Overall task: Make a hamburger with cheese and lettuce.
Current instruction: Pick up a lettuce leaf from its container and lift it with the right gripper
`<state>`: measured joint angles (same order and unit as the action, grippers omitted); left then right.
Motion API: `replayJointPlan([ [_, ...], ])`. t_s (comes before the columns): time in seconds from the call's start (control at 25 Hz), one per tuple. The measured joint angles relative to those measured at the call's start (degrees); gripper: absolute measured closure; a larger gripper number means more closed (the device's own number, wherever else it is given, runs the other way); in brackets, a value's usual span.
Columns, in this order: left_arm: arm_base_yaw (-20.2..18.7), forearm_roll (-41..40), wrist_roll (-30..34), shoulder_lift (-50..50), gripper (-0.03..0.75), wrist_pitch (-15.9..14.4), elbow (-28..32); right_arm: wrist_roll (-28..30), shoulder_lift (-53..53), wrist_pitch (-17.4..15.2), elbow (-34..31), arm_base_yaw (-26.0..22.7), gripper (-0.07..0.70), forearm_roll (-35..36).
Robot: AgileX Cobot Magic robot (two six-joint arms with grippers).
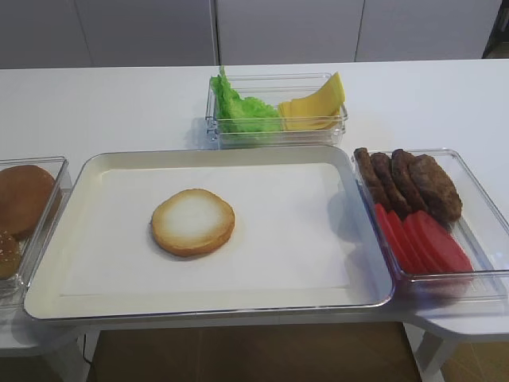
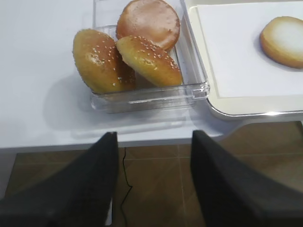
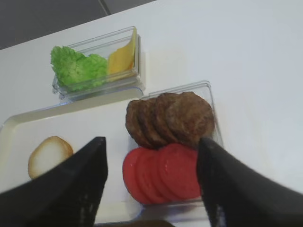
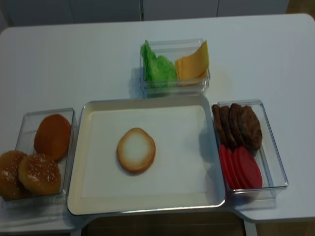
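Tray (image 1: 366, 298): you see it cream, paper-lined, mid-table.
Sesame buns (image 2: 125, 59): in your left clear box.
Patties (image 1: 409, 183): overlapped in your right clear box.
Tomato slices (image 1: 421, 243): just in front of them.

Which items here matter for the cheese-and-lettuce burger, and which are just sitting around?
For the job:
- hamburger base, bare, cut face up on the tray
- cheese in the far clear container
- lettuce beside it, same container
- a patty
- a sesame bun top in the left container

Just lying about:
- tomato slices
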<state>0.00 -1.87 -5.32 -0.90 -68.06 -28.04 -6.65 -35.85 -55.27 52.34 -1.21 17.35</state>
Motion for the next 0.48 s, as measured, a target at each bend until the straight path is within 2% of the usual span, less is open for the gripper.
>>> replayJointPlan([
  [0.12, 0.0, 0.0, 0.0, 0.0, 0.347, 0.0, 0.0, 2.9, -7.5, 3.6, 4.3, 0.0, 0.203, 4.4],
  [0.2, 0.0, 0.0, 0.0, 0.0, 0.347, 0.0, 0.0, 4.2, -12.4, 4.7, 7.6, 0.0, 0.216, 6.9],
  [0.36, 0.0, 0.1, 0.0, 0.0, 0.347, 0.0, 0.0, 7.2, -23.2, 4.5, 15.3, 0.8, 0.222, 10.2],
  [0.48, 0.0, 0.2, 0.0, 0.0, 0.347, 0.0, 0.0, 7.8, -30.8, 4.5, 21.1, 4.2, 0.222, 10.2],
])
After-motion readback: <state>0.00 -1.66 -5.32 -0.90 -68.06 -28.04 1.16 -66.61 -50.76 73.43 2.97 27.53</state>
